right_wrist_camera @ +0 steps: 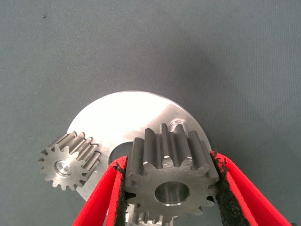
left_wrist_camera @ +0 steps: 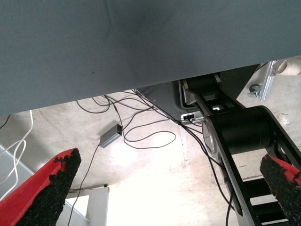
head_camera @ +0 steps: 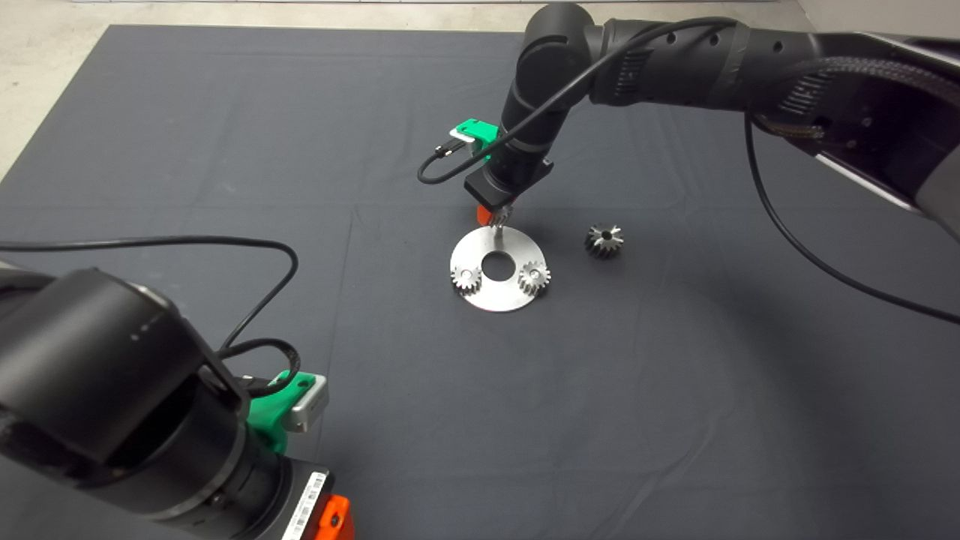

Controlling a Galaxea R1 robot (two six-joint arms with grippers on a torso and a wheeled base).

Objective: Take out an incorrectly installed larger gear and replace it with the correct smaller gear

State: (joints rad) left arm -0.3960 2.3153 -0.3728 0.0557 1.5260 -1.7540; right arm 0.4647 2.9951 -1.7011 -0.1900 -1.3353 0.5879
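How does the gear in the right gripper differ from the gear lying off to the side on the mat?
The smaller gear, clamped in the right gripper, has many short fine teeth; the larger gear has fewer, longer, pointed teeth. The smaller gear is held above the round steel plate, over its pin; the larger gear rests on the mat, clear of the plate. Both are steel with a centre hole.

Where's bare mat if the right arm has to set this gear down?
Bare mat lies all around, widest near of the round plate and left of it. It is crowded at the plate, where the right gripper holds the smaller gear, and just right, by the larger gear.
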